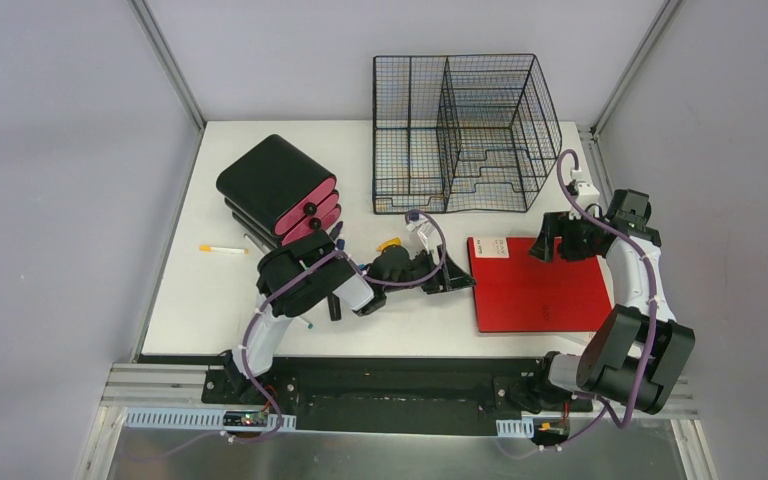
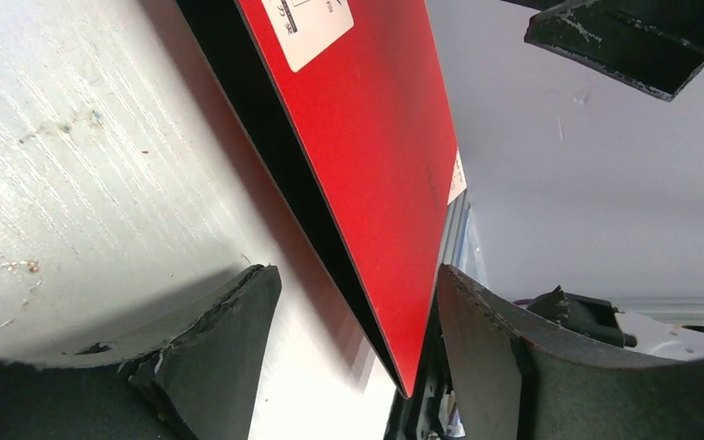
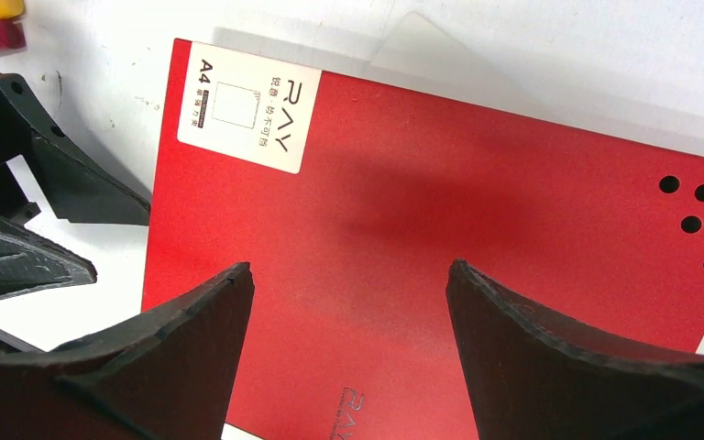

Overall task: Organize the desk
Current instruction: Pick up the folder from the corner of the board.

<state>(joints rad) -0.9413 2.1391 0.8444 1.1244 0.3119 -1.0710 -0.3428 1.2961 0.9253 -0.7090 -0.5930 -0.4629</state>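
The white desk (image 1: pixel 200 300) carries a red A4 board (image 1: pixel 540 290) with a white label, lying right of centre. My left gripper (image 1: pixel 457 276) is at the board's left edge, open. In the left wrist view a corner of the board (image 2: pixel 376 165) lies between the spread fingers (image 2: pixel 211 357), which do not touch it, over the desk surface (image 2: pixel 73 183). My right gripper (image 1: pixel 548 245) is open and empty above the board's far edge. In the right wrist view its fingers (image 3: pixel 504 348) hover over the board (image 3: pixel 403 211).
A black wire-mesh rack (image 1: pixel 465 135) stands at the back centre. A stack of black and pink pouches (image 1: pixel 280 190) sits at the left, with a white and yellow pen (image 1: pixel 222 249) beside it. A small orange item (image 1: pixel 390 243) lies near the left wrist.
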